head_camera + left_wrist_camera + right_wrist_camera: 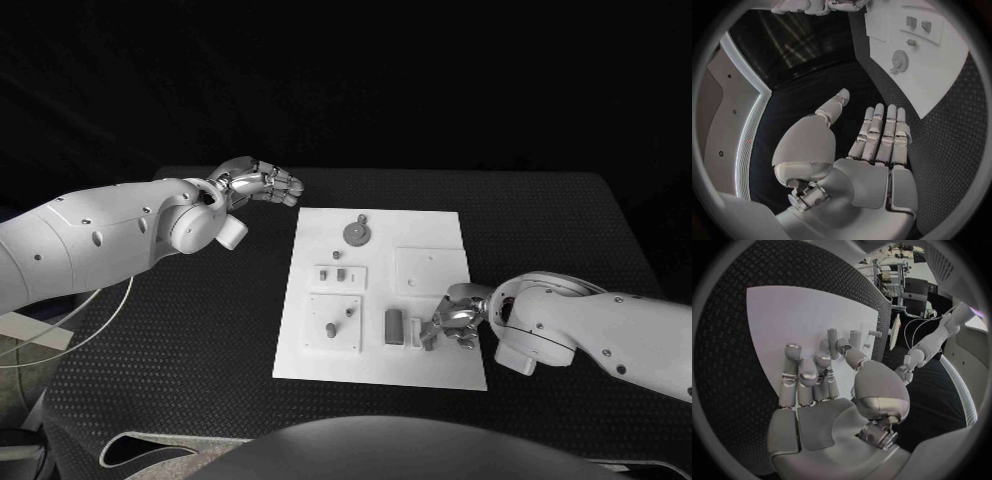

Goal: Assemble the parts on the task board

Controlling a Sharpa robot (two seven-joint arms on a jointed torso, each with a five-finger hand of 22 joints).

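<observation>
In the head view, the task board lies flat at the centre of the black surface, its long side running from the near edge toward the far edge. Grey parts rest on the board: a gear near its upper edge, a small plate with two pegs at centre left, a square plate at lower left, and an upright block at lower centre. The left hand sits at upper left of the frame, off the board and just beyond its upper left corner, with the fingers curled loosely and nothing in them. The right hand sits at lower right, over the board's right edge, with the fingertips down among small upright parts beside the block; whether it grips one cannot be told here. In the left wrist view, the left hand shows straight fingers lying side by side, the thumb apart, holding nothing, above the dark surface next to the board. In the right wrist view, the right hand shows bent fingers above the board, with several grey pegs standing just past the fingertips; contact cannot be confirmed.
</observation>
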